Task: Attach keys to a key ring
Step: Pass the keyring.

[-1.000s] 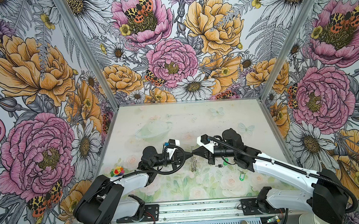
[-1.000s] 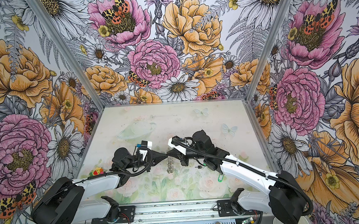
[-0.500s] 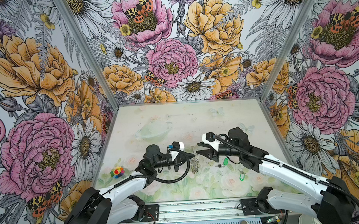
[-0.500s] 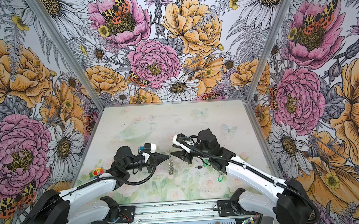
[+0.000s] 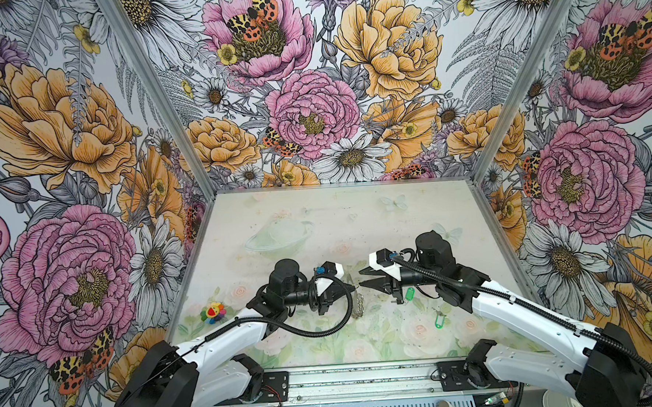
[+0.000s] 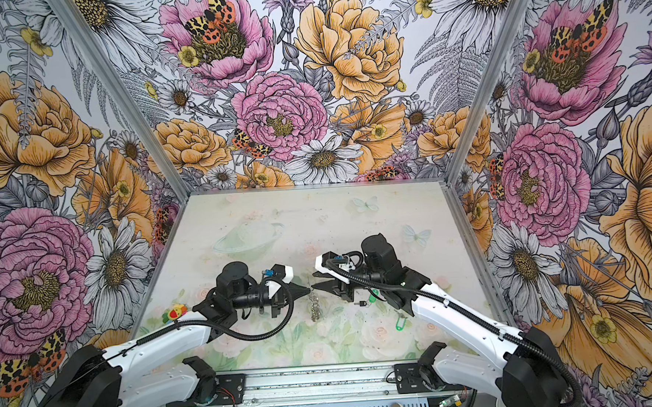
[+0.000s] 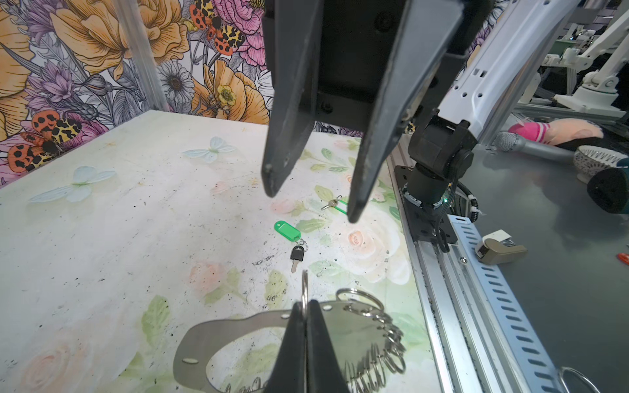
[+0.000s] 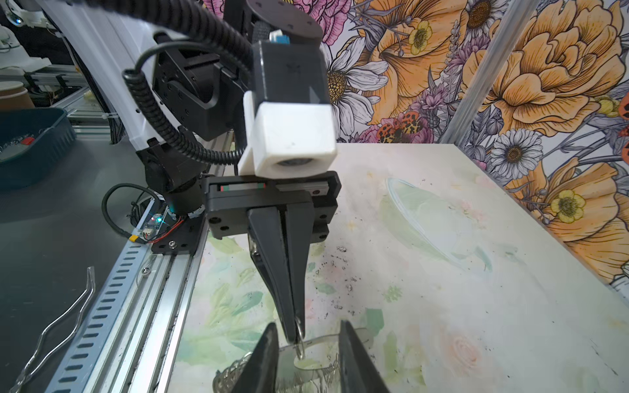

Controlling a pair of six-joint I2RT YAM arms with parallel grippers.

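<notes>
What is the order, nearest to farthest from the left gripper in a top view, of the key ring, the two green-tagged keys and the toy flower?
1. The key ring, one wire ring pinched in the left gripper.
2. The green-tagged key beside the right arm's wrist.
3. The second green-tagged key, farther right, nearer the front.
4. The toy flower, far to the left.

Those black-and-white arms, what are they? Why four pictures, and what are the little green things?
They are two robot arms, each ending in a claw. Two pictures look down from above, almost the same; the other two come from cameras on each arm's wrist. The left claw is shut on one small wire ring of the grey key ring. The right claw is open and empty. The green things are tags on two keys lying on the flowery table.
</notes>
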